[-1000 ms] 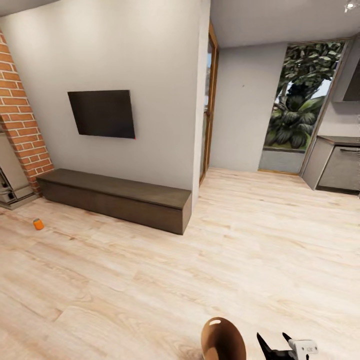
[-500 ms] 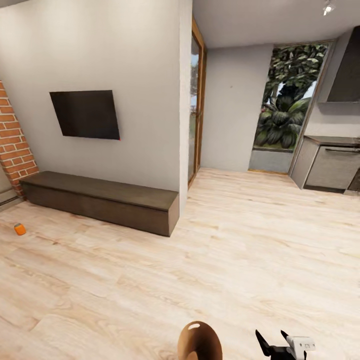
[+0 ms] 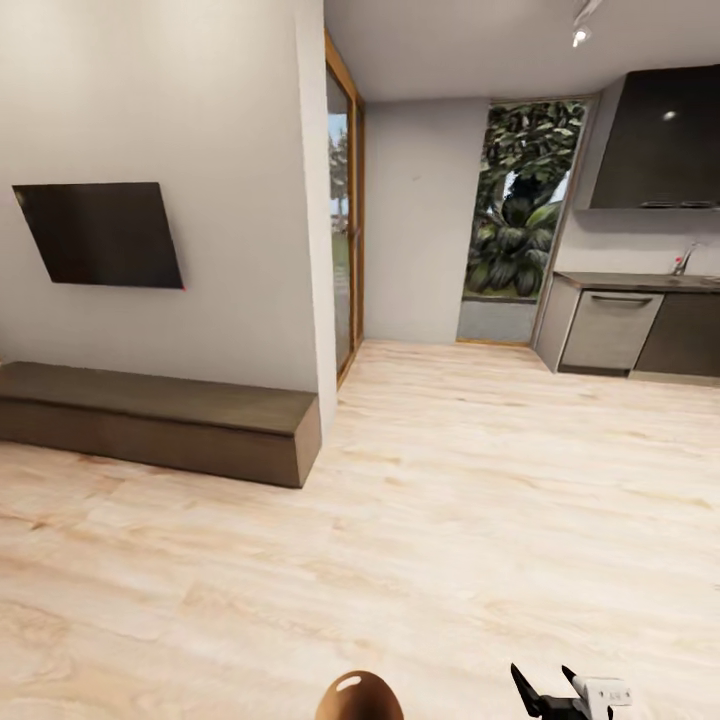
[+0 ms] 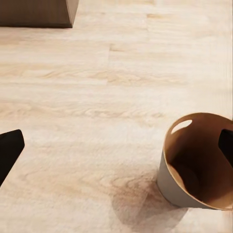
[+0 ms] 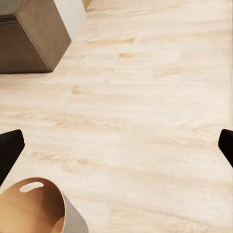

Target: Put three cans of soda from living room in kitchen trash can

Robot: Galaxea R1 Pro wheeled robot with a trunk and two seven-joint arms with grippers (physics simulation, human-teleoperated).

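The tash can [image 4: 201,165] stands on the pale plank floor, grey-beige outside and coppery brown inside, with an oval handle cut-out near its rim. Its rim [image 3: 358,695] peeks in at the bottom of the head view. My left gripper [image 4: 116,148] is open above the floor, and one black fingertip [image 4: 226,144] overlaps the bin's mouth. My right gripper [image 5: 116,148] is also open, with the bin [image 5: 36,208] low beside it; its black fingers [image 3: 528,690] show in the head view. The cans of soda are out of view.
A long dark low bench [image 3: 160,420] runs under a black wall TV [image 3: 100,235] at the left. A wall end [image 3: 312,200] and wood-framed glass door [image 3: 345,220] stand ahead. The kitchen lies at the right: dark cupboard [image 3: 655,140], steel dishwasher front [image 3: 610,330], tap [image 3: 685,258].
The head camera has swung right: the brick wall and the orange can on the floor have left the picture, and more of the kitchen shows. The grippers look unchanged.
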